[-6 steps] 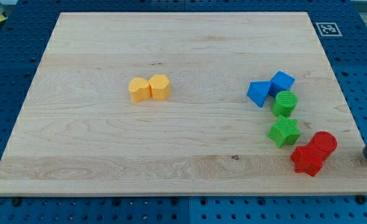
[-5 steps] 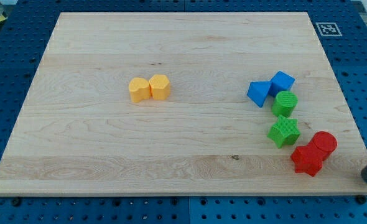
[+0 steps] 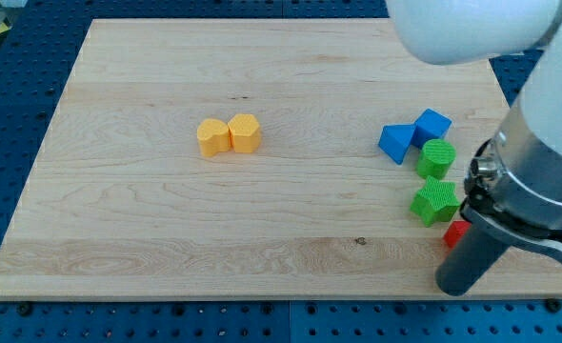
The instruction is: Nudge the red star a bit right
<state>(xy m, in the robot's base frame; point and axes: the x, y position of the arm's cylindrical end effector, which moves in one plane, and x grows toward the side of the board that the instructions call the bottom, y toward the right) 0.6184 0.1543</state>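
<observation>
The red star point(image 3: 455, 232) shows only as a small red sliver at the view's lower right; the arm hides the rest of it. My tip point(image 3: 456, 288) is at the board's bottom edge, just below and slightly left of that sliver. The dark rod rises from it up and to the right, across the place of the red blocks. The red cylinder is hidden behind the arm. The green star point(image 3: 435, 201) lies just above the sliver.
A green cylinder point(image 3: 436, 157) and two blue blocks point(image 3: 395, 143) point(image 3: 432, 125) sit above the green star. Two yellow blocks point(image 3: 212, 137) point(image 3: 245, 132) touch each other left of centre. The wooden board point(image 3: 167, 238) ends just below my tip.
The arm has swung in from the view's right edge and now covers the red blocks. My tip moved left to the board's bottom edge. The other blocks have not moved.
</observation>
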